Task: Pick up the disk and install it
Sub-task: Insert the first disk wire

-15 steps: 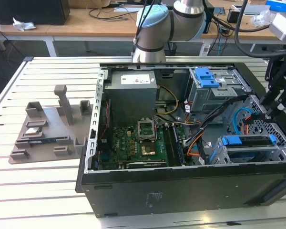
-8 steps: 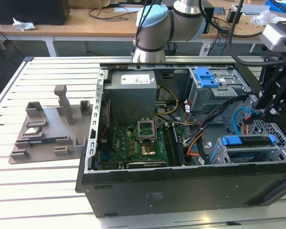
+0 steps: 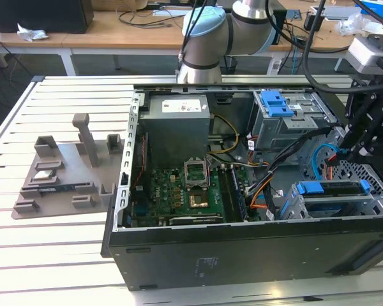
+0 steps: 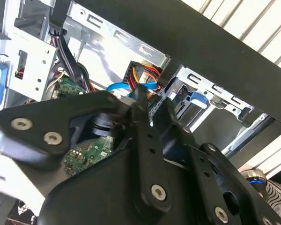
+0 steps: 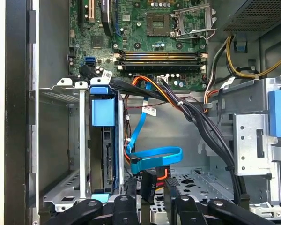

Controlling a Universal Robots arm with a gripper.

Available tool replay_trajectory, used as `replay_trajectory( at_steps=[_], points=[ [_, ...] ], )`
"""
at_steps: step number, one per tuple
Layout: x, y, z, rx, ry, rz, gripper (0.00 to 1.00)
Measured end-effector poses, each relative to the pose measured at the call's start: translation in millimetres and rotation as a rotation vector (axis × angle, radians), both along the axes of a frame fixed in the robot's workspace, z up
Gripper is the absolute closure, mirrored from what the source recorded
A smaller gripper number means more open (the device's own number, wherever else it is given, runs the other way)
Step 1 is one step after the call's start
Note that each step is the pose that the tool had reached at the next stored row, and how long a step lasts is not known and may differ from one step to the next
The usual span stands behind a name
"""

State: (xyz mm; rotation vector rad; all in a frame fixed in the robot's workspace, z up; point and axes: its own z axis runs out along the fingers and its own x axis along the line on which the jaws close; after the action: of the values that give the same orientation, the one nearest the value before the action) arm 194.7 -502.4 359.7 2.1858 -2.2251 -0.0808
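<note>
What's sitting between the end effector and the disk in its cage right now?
In the first wrist view, a looped blue flat cable and its black connector lie between the end effector and the disk, which stands on edge in the drive cage.

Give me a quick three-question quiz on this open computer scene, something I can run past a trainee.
1. True or false: the disk, with its blue rails, sits inside a metal drive cage.
2. In the exterior view, the end effector hangs over which part of the computer case? A: the exterior view's left end. B: the exterior view's right end. C: off the case, over the bare slats.
3. Fill in: the grey fixture on the table lies to the exterior view's ____ of the case.

Key: 1 true; 2 B; 3 left.
</note>
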Motion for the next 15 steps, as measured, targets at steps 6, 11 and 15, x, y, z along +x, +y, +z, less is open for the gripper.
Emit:
replay_trajectory(
  at_steps=[6, 11, 15],
  points=[
    [0.0, 0.0, -0.1, -0.0019, 0.0, 0.0, 0.83],
    [0.0, 0.0, -0.1, -0.0031, 0.0, 0.0, 0.83],
    [-2.0, -2.9, -0.3, -0.0031, 0.0, 0.0, 0.83]
  ],
)
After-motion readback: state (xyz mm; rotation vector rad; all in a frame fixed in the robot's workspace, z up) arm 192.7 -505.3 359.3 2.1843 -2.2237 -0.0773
